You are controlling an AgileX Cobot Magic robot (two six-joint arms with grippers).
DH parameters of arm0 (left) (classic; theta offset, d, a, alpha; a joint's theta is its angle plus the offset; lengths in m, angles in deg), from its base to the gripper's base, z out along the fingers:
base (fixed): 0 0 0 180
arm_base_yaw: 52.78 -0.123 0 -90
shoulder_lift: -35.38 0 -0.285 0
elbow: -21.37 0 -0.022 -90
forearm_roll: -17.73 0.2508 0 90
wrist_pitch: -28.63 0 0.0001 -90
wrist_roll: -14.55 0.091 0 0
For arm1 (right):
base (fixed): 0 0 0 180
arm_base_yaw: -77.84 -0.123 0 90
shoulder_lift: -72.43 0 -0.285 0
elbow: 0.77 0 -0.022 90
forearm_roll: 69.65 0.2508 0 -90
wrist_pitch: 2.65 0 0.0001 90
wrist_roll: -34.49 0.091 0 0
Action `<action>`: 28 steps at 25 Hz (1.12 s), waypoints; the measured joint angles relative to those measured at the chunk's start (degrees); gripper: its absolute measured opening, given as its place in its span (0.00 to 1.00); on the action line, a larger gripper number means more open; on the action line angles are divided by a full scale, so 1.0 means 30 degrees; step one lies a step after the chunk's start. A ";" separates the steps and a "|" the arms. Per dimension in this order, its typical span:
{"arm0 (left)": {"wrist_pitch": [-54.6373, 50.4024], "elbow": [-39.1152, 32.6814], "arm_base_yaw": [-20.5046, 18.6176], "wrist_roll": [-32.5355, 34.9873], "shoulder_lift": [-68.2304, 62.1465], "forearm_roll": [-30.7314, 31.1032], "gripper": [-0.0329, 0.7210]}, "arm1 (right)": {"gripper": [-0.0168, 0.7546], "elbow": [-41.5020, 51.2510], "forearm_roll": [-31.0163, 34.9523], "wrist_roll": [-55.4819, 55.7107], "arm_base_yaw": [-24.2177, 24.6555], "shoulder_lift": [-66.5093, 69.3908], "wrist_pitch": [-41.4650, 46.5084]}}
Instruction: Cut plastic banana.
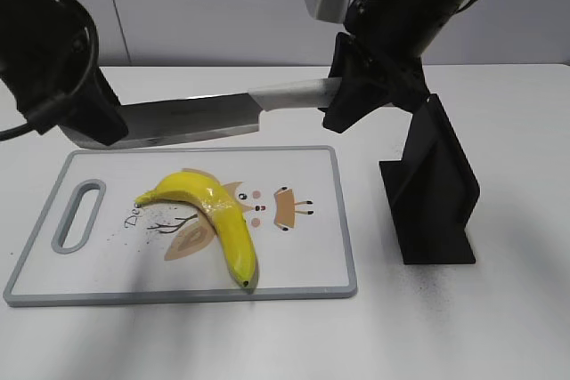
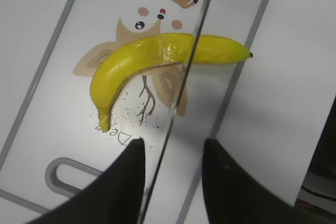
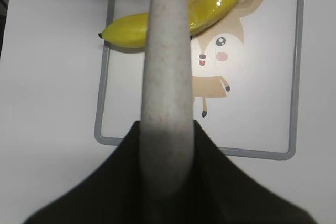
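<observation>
Gripping knife (image 1: 200, 120) handle, right tool (image 1: 356, 86), left tool (image 2: 170, 174) closing on blade (level), clear above banana (image 1: 214, 215).

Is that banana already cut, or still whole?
Whole: the plastic banana lies unbroken on the cutting board, with the knife above it.

Plastic banana (image 1: 212, 215): shiny yellow, curved, whole, not cut. Lies flat on cutting board (image 1: 307, 269), dark tip near front edge, stem pointing left.

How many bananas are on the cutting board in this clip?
1. The plastic banana lies whole on the cutting board, curving from its middle to the near edge, under the knife held above it. None appears hidden.
</observation>
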 joint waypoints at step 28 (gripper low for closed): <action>0.7223 -0.3132 0.0162 0.0729 -0.5869 -0.0320 0.09 | 0.24 0.0493 -0.1968 0.0399 -0.0178 0.4899 -0.3730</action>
